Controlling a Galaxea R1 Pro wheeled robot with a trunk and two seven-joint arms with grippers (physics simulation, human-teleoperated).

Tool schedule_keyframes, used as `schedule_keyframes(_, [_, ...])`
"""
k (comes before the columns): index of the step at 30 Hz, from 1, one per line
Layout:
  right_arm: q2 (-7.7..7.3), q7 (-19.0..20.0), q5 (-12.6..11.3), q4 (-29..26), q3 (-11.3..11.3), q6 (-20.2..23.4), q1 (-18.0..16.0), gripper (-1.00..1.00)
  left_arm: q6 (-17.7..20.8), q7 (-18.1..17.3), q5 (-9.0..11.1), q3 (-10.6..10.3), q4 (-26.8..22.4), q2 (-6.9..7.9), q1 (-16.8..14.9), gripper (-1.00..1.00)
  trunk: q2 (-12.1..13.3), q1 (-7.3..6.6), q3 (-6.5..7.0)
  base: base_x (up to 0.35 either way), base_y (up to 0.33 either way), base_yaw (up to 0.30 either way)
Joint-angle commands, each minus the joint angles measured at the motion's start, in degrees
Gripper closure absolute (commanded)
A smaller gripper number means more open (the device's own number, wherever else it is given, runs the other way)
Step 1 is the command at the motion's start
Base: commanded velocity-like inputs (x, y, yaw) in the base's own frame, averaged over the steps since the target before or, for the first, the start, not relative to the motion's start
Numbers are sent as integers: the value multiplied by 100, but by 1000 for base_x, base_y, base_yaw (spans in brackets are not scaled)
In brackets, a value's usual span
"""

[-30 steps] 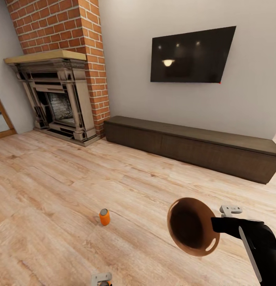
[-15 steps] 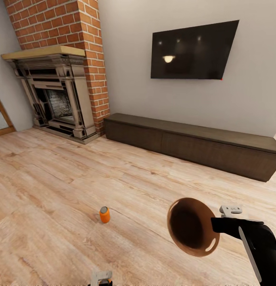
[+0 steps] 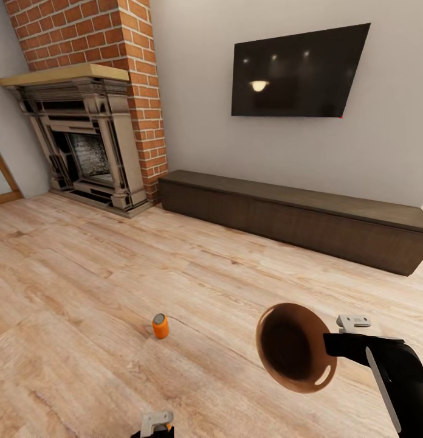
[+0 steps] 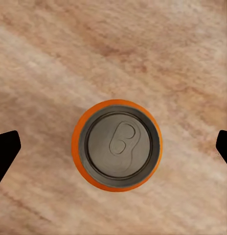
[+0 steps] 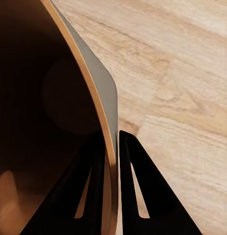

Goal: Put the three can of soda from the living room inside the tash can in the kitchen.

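Right pincer (image 5: 111, 181) pinches glossy copper-brown bin (image 3: 295, 347) rim; left pincer (image 4: 113, 147) gapes around orange can (image 4: 117, 145).

A wide stretch of light wood floor (image 3: 84, 274) is lying open between the robot and the wall. One small orange soda can (image 3: 160, 326) is standing alone on it. A second orange can (image 4: 117, 145) is sitting between the left gripper's (image 4: 113, 149) spread black fingertips (image 4: 6, 149). The tilted copper-brown bin (image 3: 295, 347) is blocking the right side. The low dark wooden cabinet (image 3: 296, 216) and the red-brick fireplace (image 3: 90, 121) are closing the far edge.
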Motion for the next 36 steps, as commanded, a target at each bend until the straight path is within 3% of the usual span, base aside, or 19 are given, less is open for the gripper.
schedule_keyframes(1, [1,39,-106,-3,0,11,-2,100,0,0,3,-3,-1,-8,0,-100,0,0,1,0,0,0])
schedule_keyframes(9, [-1,39,-101,-4,16,11,-1,100,0,0,13,-8,-58,-20,-4,-100,-10,18,-154,0,0,0])
schedule_keyframes(13, [3,39,-100,-5,213,11,-1,100,0,0,16,-8,-135,-28,-9,-100,-10,18,-154,0,0,0])
schedule_keyframes(18, [0,39,-98,-8,295,11,-1,100,0,0,17,-12,-218,-30,-10,-100,-10,18,-154,0,0,0])
schedule_keyframes(36, [4,39,-97,-13,318,11,2,100,-5,0,17,-17,-249,-30,-55,-100,-27,51,-442,0,0,0])
